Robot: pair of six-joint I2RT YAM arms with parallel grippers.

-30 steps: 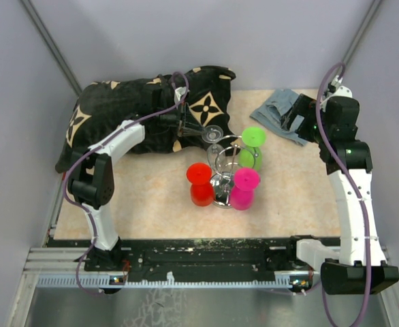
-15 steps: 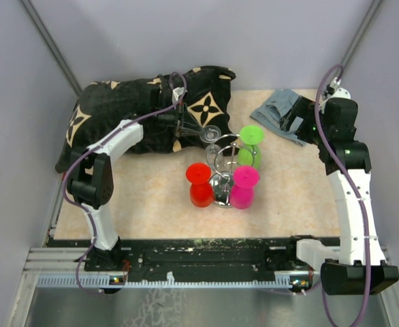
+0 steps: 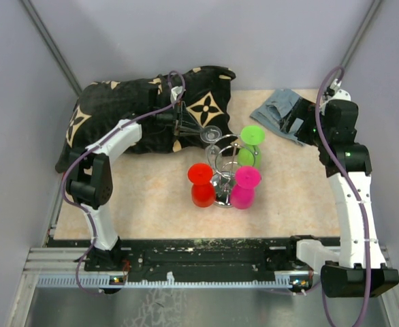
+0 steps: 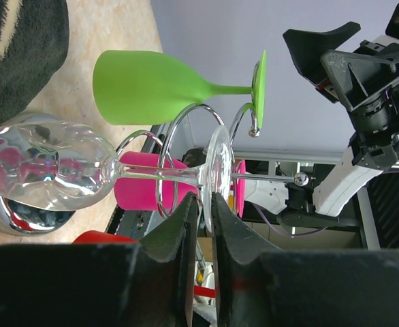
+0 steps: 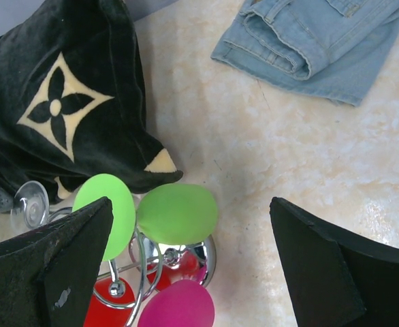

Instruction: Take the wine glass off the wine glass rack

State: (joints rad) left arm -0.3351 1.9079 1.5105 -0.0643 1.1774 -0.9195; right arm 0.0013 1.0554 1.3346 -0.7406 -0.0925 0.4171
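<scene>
Since a second ago the left gripper (image 4: 201, 212) has crept a touch toward the black patterned pillow (image 3: 128, 112), drawing the foot of the clear wine glass (image 4: 50, 167) along with it, while the right arm has hardly shifted. The left jaws are nearly together, pinching the rim of that glass's thin foot between the fingertips. The glass is still on the wine glass rack (image 3: 221, 185): it hangs bowl-down on the far-left side, its stem running through one of the curled wire loops and its bowl just beside the chrome base. Three coloured glasses hang on the other arms (all upside down too): a green glass (image 3: 252, 145) on the far side, a red glass (image 3: 201, 184) at the near left and a pink glass (image 3: 244, 187) at the near right. The right gripper (image 5: 189, 211) hovers above the table (image 3: 152, 197) with its jaws spread wide, holding nothing, close to the folded jeans (image 3: 276, 112).
</scene>
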